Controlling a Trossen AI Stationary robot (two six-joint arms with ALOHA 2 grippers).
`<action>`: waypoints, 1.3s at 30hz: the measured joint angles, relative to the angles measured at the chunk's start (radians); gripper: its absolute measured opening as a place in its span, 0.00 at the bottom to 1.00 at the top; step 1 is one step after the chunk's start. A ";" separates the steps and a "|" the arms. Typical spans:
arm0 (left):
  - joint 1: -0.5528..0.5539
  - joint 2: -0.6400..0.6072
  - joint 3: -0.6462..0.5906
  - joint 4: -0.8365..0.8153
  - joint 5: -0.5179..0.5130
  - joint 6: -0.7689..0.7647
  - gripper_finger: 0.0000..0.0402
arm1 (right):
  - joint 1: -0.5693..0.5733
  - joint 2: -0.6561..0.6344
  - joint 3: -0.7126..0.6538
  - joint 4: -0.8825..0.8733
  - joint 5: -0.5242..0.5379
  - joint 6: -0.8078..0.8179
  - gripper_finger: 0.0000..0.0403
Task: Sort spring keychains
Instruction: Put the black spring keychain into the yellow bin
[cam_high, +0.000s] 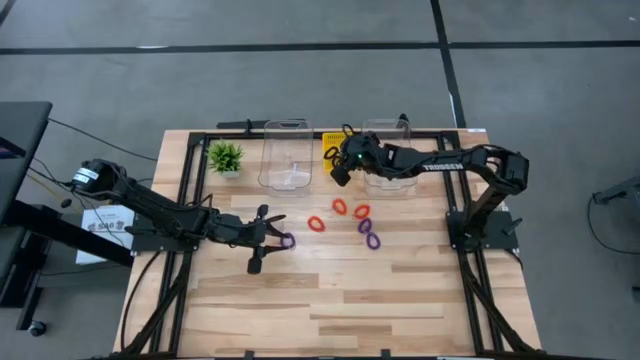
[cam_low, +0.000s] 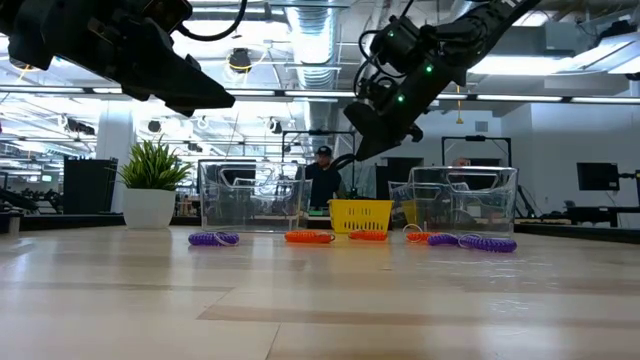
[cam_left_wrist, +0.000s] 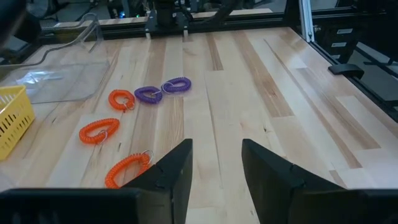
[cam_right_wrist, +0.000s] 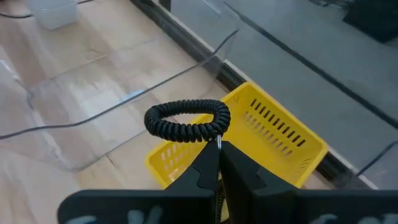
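The smooth grey concrete floor has dark lines. Behind the table, long bright ceiling lights shine over dark screens.

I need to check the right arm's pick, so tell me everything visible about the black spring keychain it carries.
The black spring keychain is a tight coil bent into a closed oval loop, seemingly plastic cord, with a small metal ring at the pinched point. The right claw is shut on that point, so the loop stands clear above the fingertips and touches nothing else. It hangs in the air over the yellow basket, between the two clear bins at the table's far edge. It shows best in the right wrist view.
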 joint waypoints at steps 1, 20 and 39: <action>0.000 0.000 0.000 0.000 0.000 0.000 0.34 | -0.005 0.000 0.000 0.000 -0.011 0.000 0.01; 0.000 0.000 0.000 0.000 0.000 0.000 0.34 | -0.017 0.000 0.000 -0.003 -0.030 0.000 0.01; 0.003 0.000 0.000 0.002 0.000 0.000 0.34 | -0.023 0.118 0.002 0.060 -0.001 -0.001 0.01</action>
